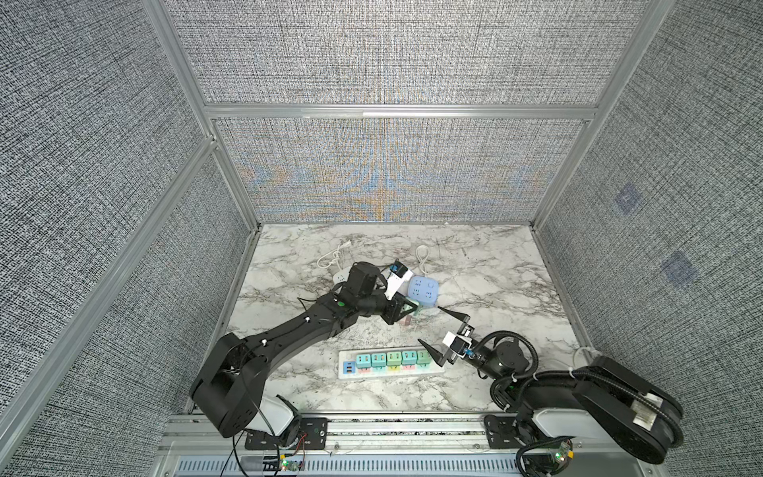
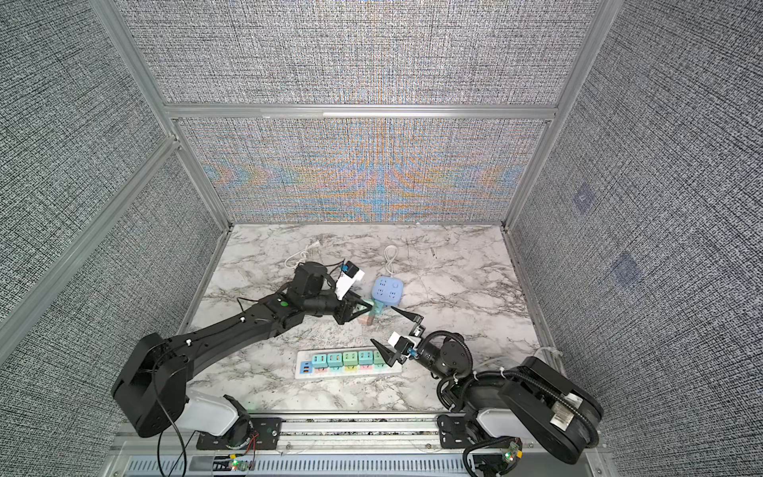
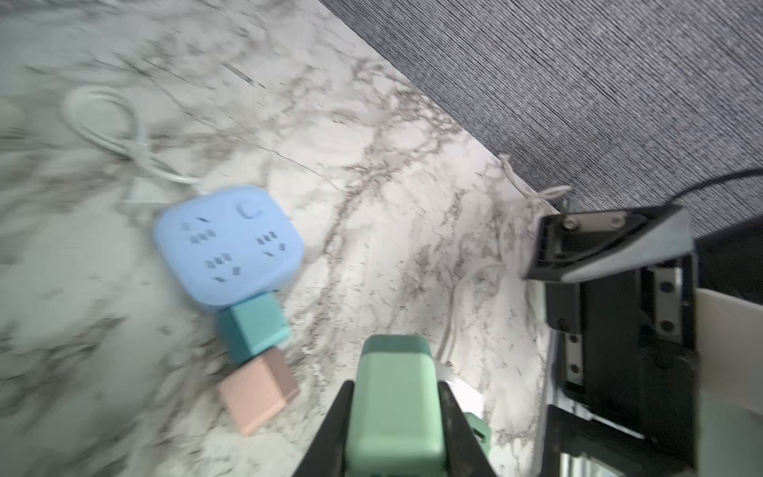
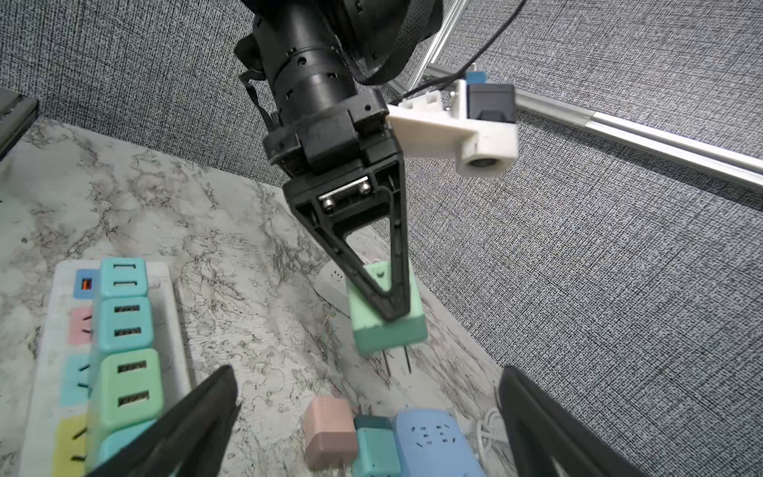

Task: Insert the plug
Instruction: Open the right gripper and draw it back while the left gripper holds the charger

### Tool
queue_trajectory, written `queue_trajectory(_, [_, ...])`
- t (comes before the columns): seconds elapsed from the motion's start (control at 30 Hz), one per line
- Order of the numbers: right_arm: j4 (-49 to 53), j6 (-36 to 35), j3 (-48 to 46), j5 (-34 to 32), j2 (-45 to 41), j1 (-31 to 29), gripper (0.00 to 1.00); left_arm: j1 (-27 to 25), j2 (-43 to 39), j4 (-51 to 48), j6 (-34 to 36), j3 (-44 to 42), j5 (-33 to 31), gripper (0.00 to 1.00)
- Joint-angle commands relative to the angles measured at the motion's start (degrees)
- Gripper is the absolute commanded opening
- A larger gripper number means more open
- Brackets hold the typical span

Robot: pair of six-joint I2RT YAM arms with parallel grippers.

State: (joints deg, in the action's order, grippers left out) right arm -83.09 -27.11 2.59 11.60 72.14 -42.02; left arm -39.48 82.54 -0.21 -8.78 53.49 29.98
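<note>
Nearest the front edge, a white power strip [image 4: 171, 314] lies flat on the marble table [image 1: 475, 268], with a row of teal and green plugs [image 1: 388, 358] seated in it. Over its right end, the right gripper [image 1: 429, 324] points toward the middle on a folded arm, its jaws spread wide and holding nothing. Beyond, between the strip and a blue cube socket [image 1: 423, 289], the mint-green plug [image 4: 392, 336] hangs above the marble. It is a rounded block with two thin metal prongs pointing down. The left gripper [image 3: 395, 390] is clamped on its sides, aimed downward, with the arm stretched out from the front left. A pink plug [image 3: 258, 392] and a teal plug [image 3: 254, 330] lie against the cube.
</note>
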Motion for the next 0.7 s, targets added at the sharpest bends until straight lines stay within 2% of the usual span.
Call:
queue_trajectory(0.0, [4.11,2.42,0.43,-5.56,-3.33,-0.08,0.99,1.08,-2.57,-2.46,7.00,1.54,-9.62,0.00])
queue_trajectory(0.17, [16.86,5.42,3.69,-18.78,-10.17,0.42,0.99,1.12,-7.66,-1.24,22.12,0.89,-22.53,0.00])
queue_trajectory(0.3, [20.22,9.11,4.17,-24.30,-12.82,3.26,0.99,1.08,-12.34,5.57,27.91,-2.73,-28.70,0.00])
queue_trajectory(0.33, [20.00,10.63,4.09,-24.72,-12.88,4.38,1.00,1.08,-13.20,6.71,29.42,-3.53,-28.19,0.00])
queue_trajectory(0.4, [20.10,14.36,4.00,-24.93,-12.90,7.33,0.99,1.00,-14.65,4.04,41.51,-4.28,-18.45,0.00])
queue_trajectory(0.43, [20.22,15.93,4.07,-24.87,-12.75,8.65,1.00,0.84,-15.22,3.30,44.68,-4.74,-17.07,0.00])
queue_trajectory(0.53, [22.15,21.71,5.19,-24.16,-11.16,13.57,0.99,0.83,-16.10,5.52,47.34,-6.18,-18.75,0.00])
queue_trajectory(0.67, [24.41,28.12,7.84,-20.62,-6.93,18.99,0.99,0.81,-14.73,-0.43,55.88,-4.93,-16.22,0.00])
